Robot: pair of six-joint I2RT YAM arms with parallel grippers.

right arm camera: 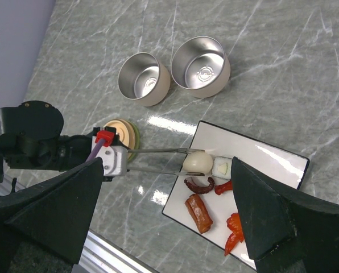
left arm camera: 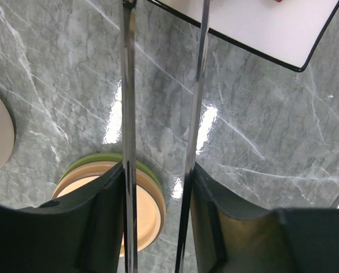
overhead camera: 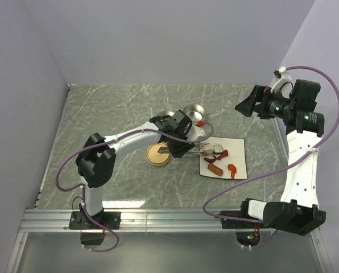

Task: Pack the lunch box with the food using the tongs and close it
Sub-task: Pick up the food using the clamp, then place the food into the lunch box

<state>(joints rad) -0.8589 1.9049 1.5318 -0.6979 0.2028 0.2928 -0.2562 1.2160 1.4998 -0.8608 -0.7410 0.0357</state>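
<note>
2 round metal tins [right arm camera: 144, 81] [right arm camera: 201, 60] on the table [right arm camera: 283, 68]; 1 beige lid w/ green rim [right arm camera: 122, 132]; 1 white plate [right arm camera: 272, 159]; 1 pr tongs [right arm camera: 161, 151]. On plate: 1 white egg ball [right arm camera: 196, 163], 1 white-and-dark piece [right arm camera: 221, 167], 1 brown sausage [right arm camera: 198, 213], approx. 3 red curved bits [right arm camera: 199, 185]; exact no. hard to tell.

A white black-rimmed plate [right arm camera: 266, 156] rests on the grey marbled table [right arm camera: 306, 68].

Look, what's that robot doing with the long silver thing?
The left arm's fingers hold long silver metal tongs, whose tips sit either side of a white egg-like ball on the white square plate. Two round silver tins stand empty nearby. The right arm's fingers hang open, holding nothing.
</note>
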